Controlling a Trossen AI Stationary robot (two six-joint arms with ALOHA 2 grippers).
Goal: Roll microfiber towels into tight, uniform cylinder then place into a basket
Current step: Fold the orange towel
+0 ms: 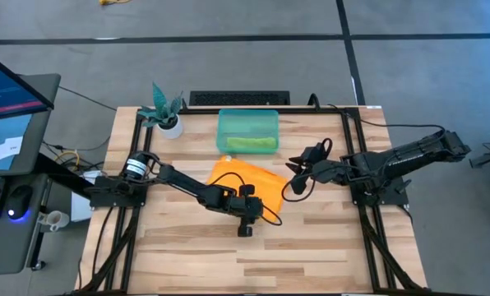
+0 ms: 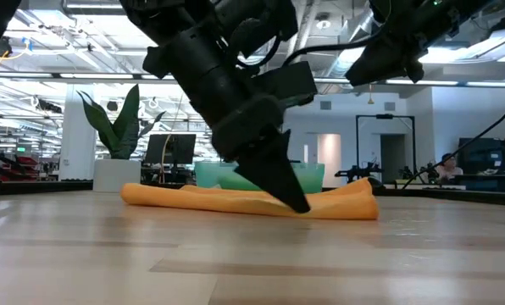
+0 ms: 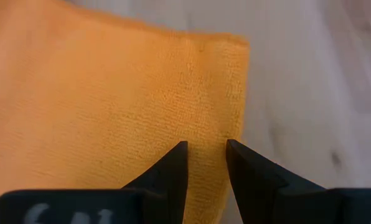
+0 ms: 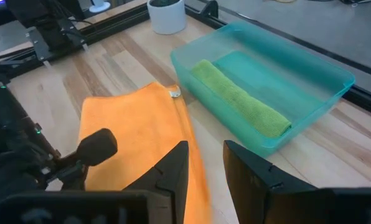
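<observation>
The orange towel [image 1: 243, 177] lies spread flat on the table just in front of the basket [image 1: 223, 131]. The basket is a teal bin with a rolled lime green towel [image 4: 241, 99] lying along its near wall. My left gripper [image 3: 207, 144] slants down over the orange towel's near right edge, close to a corner [image 3: 235, 43]. Its fingers stand a narrow gap apart, and its tips are low at the cloth [image 2: 299, 205]. My right gripper [image 1: 295, 176] hangs above the table to the right of the orange towel, a narrow gap between its fingers and nothing in it. My left gripper comes at the orange towel slanting down from the table's left. Its fingertips [image 3: 180, 152] are over a strip of cloth [image 3: 207, 118] just inside the towel's edge. I cannot tell whether they touch the cloth. The towel lies flat on the table.
A white pot with a teal plant [image 1: 168, 120] stands at the far left corner, and a black bar [image 1: 239, 99] lies behind the basket. Black frame rails [image 1: 356, 156] run along both sides of the table. Bare wood [image 1: 253, 259] fills the near half.
</observation>
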